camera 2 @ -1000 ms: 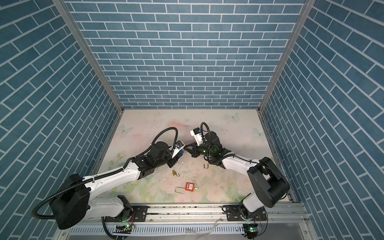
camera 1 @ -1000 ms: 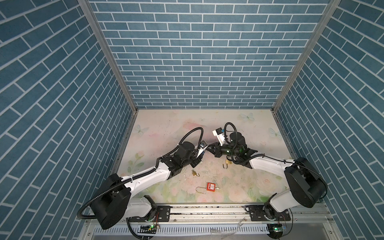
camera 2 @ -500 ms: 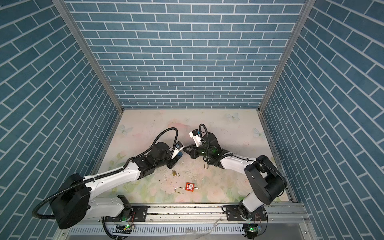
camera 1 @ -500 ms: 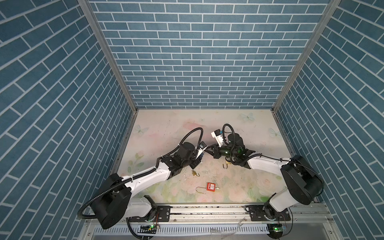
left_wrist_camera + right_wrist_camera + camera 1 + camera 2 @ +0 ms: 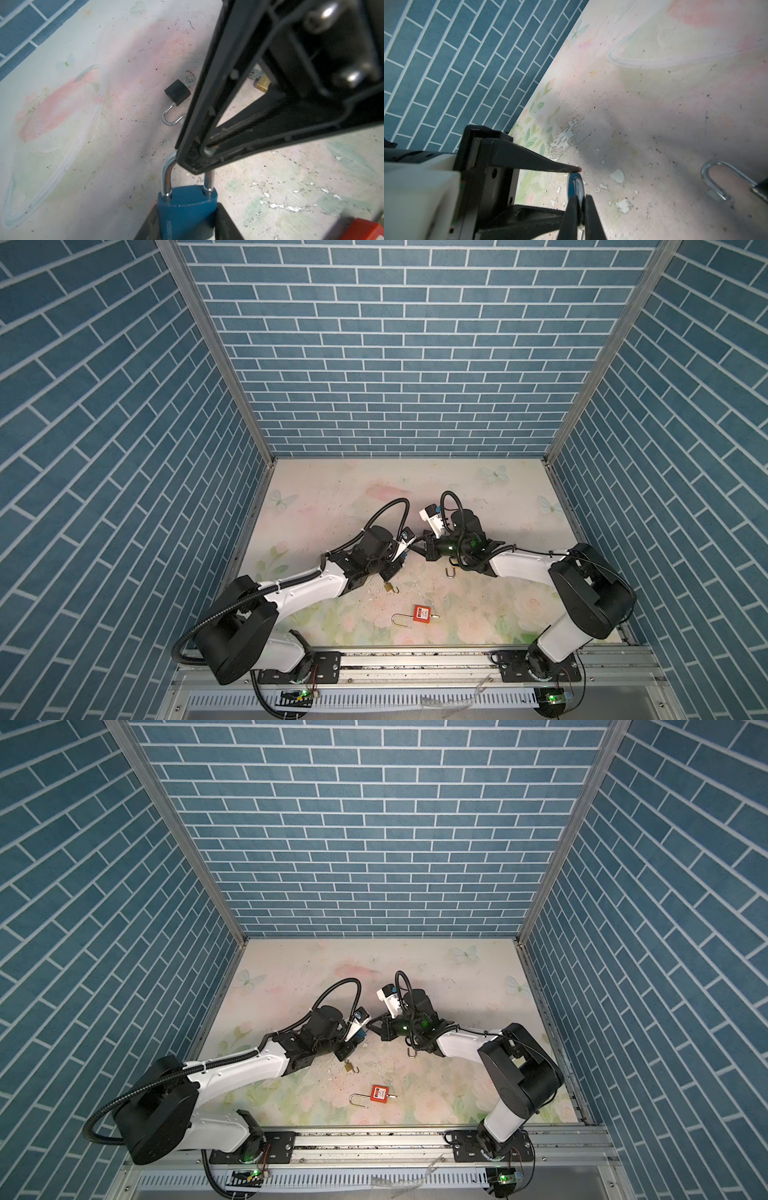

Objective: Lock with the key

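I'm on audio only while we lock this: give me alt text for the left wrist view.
The left end effector grips a blue padlock by its body, while the right end effector, shut, covers the shackle top. Beyond lie a black padlock, shackle open, and a partly hidden brass padlock.

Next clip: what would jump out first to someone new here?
The two arms meet in the middle: the left gripper holds a blue padlock by its body while the right gripper pinches its shackle. A bright red padlock lies on the floral table in front of them.
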Controlling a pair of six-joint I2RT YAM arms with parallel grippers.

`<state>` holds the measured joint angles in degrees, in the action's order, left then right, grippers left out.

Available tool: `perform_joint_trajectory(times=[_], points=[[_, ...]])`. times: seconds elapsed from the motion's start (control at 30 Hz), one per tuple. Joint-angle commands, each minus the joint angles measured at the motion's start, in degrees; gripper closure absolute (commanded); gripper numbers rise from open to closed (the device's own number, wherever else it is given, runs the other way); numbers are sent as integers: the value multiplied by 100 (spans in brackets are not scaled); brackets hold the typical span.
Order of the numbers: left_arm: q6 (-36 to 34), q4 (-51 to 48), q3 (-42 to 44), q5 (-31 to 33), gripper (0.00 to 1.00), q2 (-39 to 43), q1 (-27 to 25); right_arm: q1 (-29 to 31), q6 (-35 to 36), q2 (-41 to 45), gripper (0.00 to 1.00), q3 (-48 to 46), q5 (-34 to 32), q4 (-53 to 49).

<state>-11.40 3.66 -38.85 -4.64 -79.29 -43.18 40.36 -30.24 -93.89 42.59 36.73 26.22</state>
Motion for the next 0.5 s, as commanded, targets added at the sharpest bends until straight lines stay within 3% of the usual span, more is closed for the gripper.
perform_joint_trajectory(times=[0.0,0.33,0.47], points=[[65,6386,-646,-458,100,247,-62,641,-110,-436,100,-336,1211,-1364],[226,6501,-593,-534,100,192,-20,625,-109,-396,100,-361,1107,-1344],[27,5912,-532,-1032,100,301,-34,442,-155,-124,100,-480,886,-1347]])
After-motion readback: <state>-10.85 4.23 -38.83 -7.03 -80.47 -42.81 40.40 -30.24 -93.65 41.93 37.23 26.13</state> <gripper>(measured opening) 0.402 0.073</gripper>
